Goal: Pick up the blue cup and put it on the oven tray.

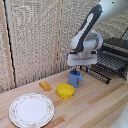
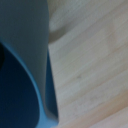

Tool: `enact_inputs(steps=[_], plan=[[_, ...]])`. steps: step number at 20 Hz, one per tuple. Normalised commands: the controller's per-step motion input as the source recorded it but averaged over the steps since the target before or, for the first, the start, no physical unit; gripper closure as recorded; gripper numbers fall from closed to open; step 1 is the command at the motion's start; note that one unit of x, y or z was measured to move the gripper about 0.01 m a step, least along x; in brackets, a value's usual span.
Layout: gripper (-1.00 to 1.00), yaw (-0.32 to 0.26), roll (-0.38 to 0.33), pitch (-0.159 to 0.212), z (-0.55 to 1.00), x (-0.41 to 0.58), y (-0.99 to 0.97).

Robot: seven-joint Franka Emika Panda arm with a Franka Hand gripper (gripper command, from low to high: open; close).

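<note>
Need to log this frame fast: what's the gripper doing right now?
Gripper: down at the blue cup on the table; it is open.

White robot arm (image 1: 95, 22): smooth rounded plastic-looking shells, glossy. A dark grey to black band runs lengthwise along the upper link, curving with it. Joint housings bulbous, white, shading to light grey underneath. Wrist section ends in a flat, pale grey-white block. Below that block, the gripper (image 1: 79, 71): dark. Cables, screws, markings: not discernible. Wrist view shows no arm parts.
</note>
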Motion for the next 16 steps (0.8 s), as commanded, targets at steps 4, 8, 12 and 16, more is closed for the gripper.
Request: enact_inputs(steps=[4,8,12,16], plan=[[-1.0,0.064,-0.121,0.0,-0.27,-0.023,0.24],[1.0,0.038,-0.131,0.0,-0.18,-0.005,0.33],[1.0,0.019,-0.035,-0.001,-0.13,0.0,0.18],[1.0,0.005,-0.021,-0.007,-0.03,0.0,0.17]])
